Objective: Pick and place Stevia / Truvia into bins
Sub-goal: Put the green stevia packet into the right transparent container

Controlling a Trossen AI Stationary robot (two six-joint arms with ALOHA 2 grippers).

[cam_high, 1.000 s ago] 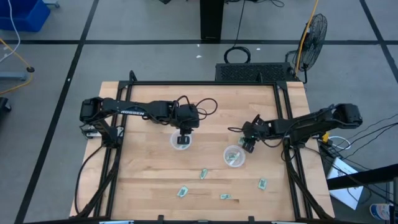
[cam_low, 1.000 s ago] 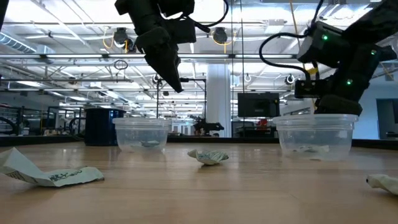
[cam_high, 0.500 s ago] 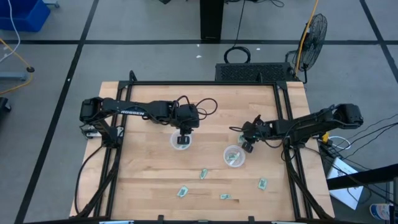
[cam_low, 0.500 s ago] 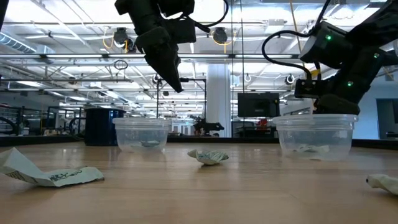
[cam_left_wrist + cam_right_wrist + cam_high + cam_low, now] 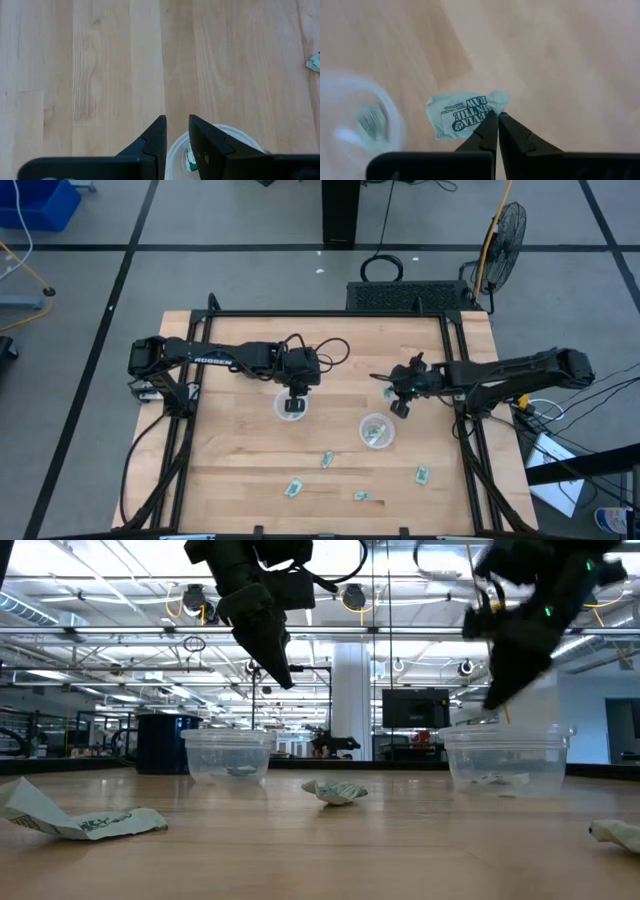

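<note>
My right gripper (image 5: 399, 408) hangs raised just beyond the far right side of the right bin (image 5: 377, 431), a clear cup with packets in it. It is shut on a pale green Stevia packet (image 5: 465, 116). My left gripper (image 5: 293, 402) hovers over the left bin (image 5: 290, 407), fingers slightly open with nothing between them. A packet (image 5: 190, 159) lies inside that bin. Several more packets lie flat on the wood nearer the front, among them one (image 5: 327, 460), another (image 5: 294, 489) and a third (image 5: 421, 475). My right gripper pinches the packet by one end (image 5: 492, 111), only at the fingertips. The rest of the packet sticks out sideways from the fingers, lifted clear of the table. From which side the fingers come does not show plainly.
A black frame (image 5: 330, 315) runs along the table's far edge and down both sides. In the low view a crumpled packet (image 5: 335, 792) lies between the two bins, another (image 5: 80, 822) near the front left, and one (image 5: 620, 832) at the right.
My right gripper has risen from behind the right bin, where its fingers were hidden low at the table, to well above the rim. It has tipped as it rose and shifted a little toward the far edge.
</note>
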